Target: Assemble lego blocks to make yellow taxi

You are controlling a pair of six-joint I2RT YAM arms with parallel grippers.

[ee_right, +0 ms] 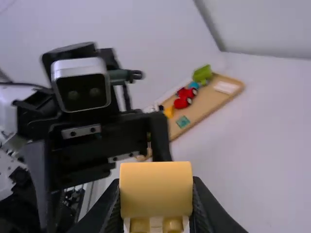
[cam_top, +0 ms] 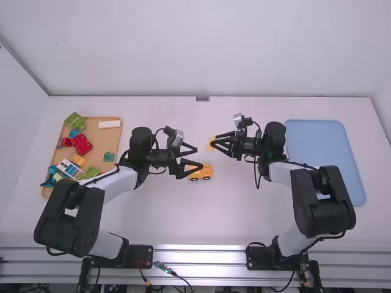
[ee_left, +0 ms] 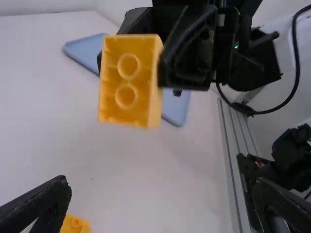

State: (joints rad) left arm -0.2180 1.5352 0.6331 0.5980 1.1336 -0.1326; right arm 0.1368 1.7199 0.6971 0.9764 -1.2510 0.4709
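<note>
The tray (cam_top: 326,154) is plain blue; the block (ee_right: 156,190) yellow-orange.

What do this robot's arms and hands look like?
The left arm and right arm match: smooth white links between chunky black joints, with thin black cables looping alongside. The left gripper and right gripper are black too, each with two tapering fingers. The left wrist camera has a silver frame and a black face with two round lenses.
</note>
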